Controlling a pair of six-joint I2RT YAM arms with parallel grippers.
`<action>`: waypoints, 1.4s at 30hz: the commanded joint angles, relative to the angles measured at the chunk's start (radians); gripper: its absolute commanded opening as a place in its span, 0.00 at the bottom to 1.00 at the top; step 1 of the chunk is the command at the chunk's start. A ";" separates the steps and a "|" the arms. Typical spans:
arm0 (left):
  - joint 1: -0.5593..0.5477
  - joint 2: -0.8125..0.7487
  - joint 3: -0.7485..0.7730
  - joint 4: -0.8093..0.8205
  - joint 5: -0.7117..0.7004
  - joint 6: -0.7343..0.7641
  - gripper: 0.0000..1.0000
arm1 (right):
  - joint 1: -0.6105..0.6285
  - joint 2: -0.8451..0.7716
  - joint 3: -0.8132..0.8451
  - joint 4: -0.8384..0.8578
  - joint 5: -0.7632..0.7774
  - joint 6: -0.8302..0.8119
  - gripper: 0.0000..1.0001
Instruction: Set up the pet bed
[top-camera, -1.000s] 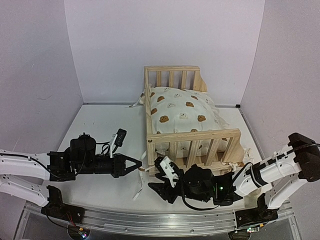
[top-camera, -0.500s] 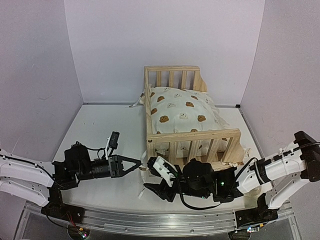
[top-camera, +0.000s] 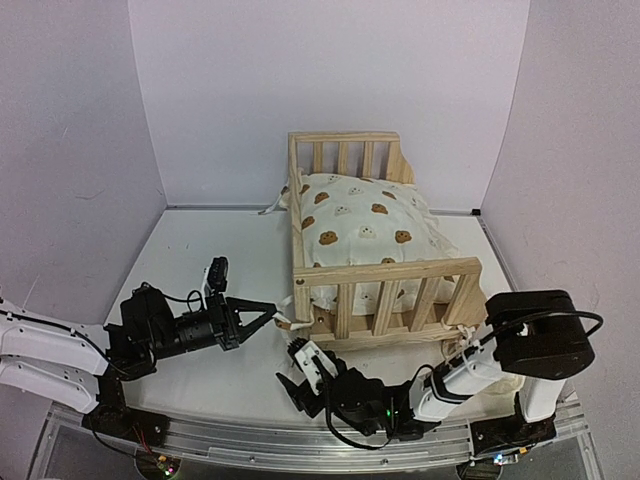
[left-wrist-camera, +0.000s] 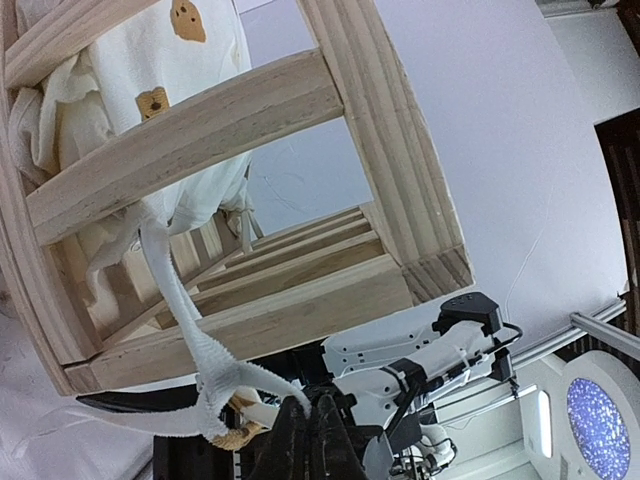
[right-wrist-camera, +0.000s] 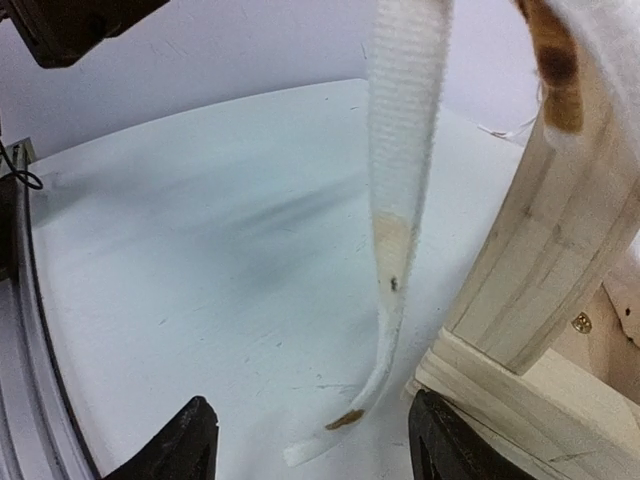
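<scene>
Left hand (top-camera: 266, 310) clamped on cushion tie (left-wrist-camera: 185, 320) at bed's front-left corner. Bed (top-camera: 390, 268) stands mid-worktop (top-camera: 200, 250), toward back wall, cushion (top-camera: 365, 225) inside. Right hand (right-wrist-camera: 312, 420) low before bed, fingers apart, empty.

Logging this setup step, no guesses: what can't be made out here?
- Base of the pet bed: top view, mostly covered by the cushion.
- Upper end of the tie: right wrist view, cut off by the top edge.
- Fingers of the left gripper: left wrist view, cut off by the bottom edge.
</scene>
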 joint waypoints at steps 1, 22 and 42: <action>0.006 -0.005 0.000 0.084 -0.004 -0.046 0.00 | -0.002 0.054 0.062 0.240 0.205 -0.037 0.62; 0.010 -0.008 -0.024 0.158 -0.010 -0.075 0.00 | 0.011 0.223 0.090 0.418 0.358 -0.167 0.00; 0.162 0.072 -0.146 0.362 -0.002 -0.157 0.00 | 0.012 -0.025 -0.150 -0.199 0.049 0.321 0.00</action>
